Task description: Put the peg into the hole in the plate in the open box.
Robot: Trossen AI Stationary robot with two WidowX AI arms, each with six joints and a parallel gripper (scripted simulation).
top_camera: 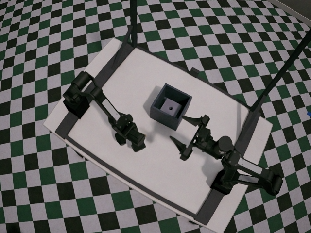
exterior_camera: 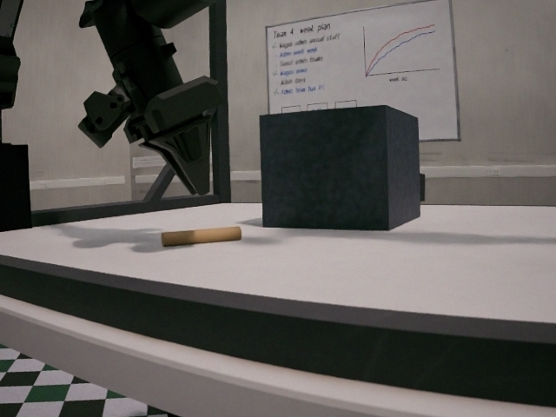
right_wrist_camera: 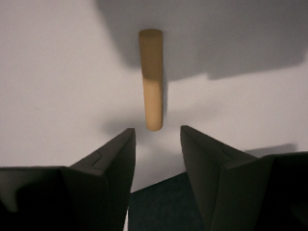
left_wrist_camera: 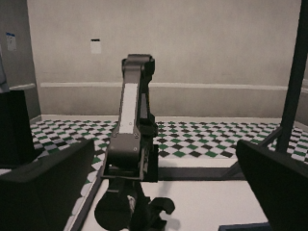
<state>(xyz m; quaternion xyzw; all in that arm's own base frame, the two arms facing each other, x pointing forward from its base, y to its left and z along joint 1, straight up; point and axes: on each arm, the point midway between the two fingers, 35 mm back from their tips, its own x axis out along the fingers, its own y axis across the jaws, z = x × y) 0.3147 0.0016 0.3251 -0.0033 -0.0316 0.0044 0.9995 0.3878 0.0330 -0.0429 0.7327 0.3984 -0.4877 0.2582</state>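
The tan peg point(exterior_camera: 201, 235) lies flat on the white table, left of the dark open box point(exterior_camera: 339, 166). In the right wrist view the peg point(right_wrist_camera: 152, 79) lies just beyond my fingertips. My right gripper point(right_wrist_camera: 158, 134) points down above it with a gap between its fingers and nothing in them; it shows in the exterior view point(exterior_camera: 188, 179). From above, the right gripper point(top_camera: 135, 142) hides the peg. The box point(top_camera: 170, 106) holds a grey plate with a hole point(top_camera: 170, 108). My left gripper point(top_camera: 177, 126) is wide open and empty beside the box.
Dark frame posts point(top_camera: 133, 22) rise at the table's corners, with a slanted post point(top_camera: 284, 70) behind the left arm. The left wrist view shows the right arm point(left_wrist_camera: 132, 144) across the table. A whiteboard point(exterior_camera: 359, 62) hangs on the far wall.
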